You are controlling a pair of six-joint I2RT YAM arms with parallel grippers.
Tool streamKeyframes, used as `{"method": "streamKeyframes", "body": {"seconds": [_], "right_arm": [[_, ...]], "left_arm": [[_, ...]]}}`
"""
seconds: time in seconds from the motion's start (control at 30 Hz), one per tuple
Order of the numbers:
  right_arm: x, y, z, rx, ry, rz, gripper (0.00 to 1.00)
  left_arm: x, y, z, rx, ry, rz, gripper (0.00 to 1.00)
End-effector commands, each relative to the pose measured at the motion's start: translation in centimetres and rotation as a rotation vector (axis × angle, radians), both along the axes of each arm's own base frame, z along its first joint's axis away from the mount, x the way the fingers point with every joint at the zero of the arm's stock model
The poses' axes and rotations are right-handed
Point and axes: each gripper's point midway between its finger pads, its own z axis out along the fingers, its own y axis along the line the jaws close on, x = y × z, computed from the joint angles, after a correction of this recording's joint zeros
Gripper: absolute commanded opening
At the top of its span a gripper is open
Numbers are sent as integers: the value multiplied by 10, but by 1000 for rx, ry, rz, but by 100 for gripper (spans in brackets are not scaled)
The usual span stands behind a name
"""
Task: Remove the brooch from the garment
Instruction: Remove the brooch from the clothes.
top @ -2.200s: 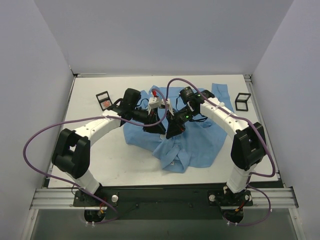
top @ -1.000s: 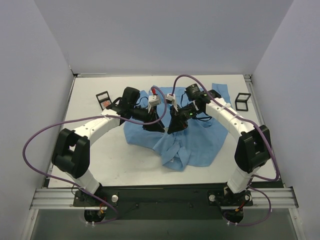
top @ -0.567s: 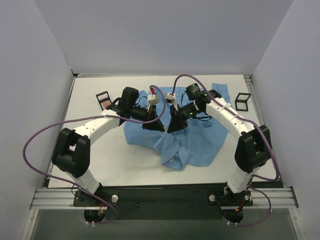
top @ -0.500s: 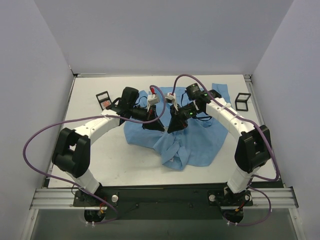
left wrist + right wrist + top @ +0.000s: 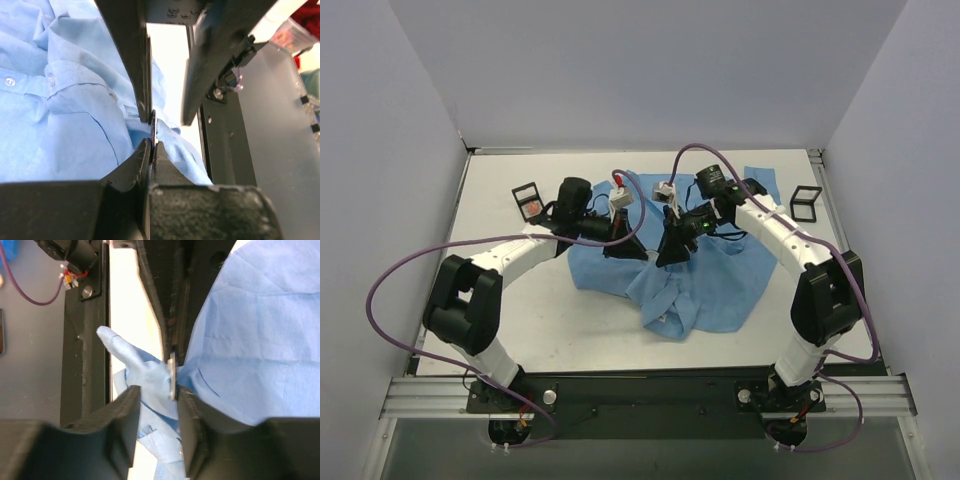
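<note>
Mid-table, a light blue collared button-up shirt (image 5: 720, 290) lies crumpled on the white tabletop (image 5: 520, 310), with both arms converged over its upper middle.

Left gripper (image 5: 151, 146): fingers pressed together, pinching a thin dark disc seen edge-on, the small round brooch (image 5: 153, 125). The shirt cloth lies below it.

Right wrist view agrees. The brooch (image 5: 172, 375) sticks out past the left gripper's tips, with cloth below it.

Right gripper (image 5: 157, 392): fingers apart, straddling the brooch. The disc sits just beside one finger and off the other; can't tell if it touches. The two grippers are nose to nose.

The brooch's face shows from the top camera, between the two grippers' tips.

A black rectangular frame (image 5: 527, 200) sits on the tabletop left of the shirt, and a second frame (image 5: 805, 202) to the right, both apart from it.
</note>
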Motion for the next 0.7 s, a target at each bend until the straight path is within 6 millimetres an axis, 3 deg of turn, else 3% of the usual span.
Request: {"method": "streamKeyframes", "body": {"seconds": [0.0,0.13,0.17,0.2,0.27,0.43,0.47,0.67], "right_arm": [[-10,-5,46,152,-17,21,39],[-7,-12,60,225,-11,13,46],[-7,-13,62,232,-19,13,47],[-6,-14,62,233,-22,8,47],[-3,-14,58,231,-34,2,47],[10,-10,49,247,-38,-60,48],[11,-9,53,258,-49,-70,48],[12,-6,63,321,-78,-87,45]], "left_arm": [[19,7,28,-131,-62,101,0],[18,6,34,-180,2,143,0],[21,5,45,-223,-45,147,0],[18,6,40,-233,-22,160,0],[15,5,55,-299,-26,165,0],[2,5,65,-385,-4,168,0],[-1,6,74,-433,-57,159,0],[-13,7,83,-510,-48,153,0]]}}
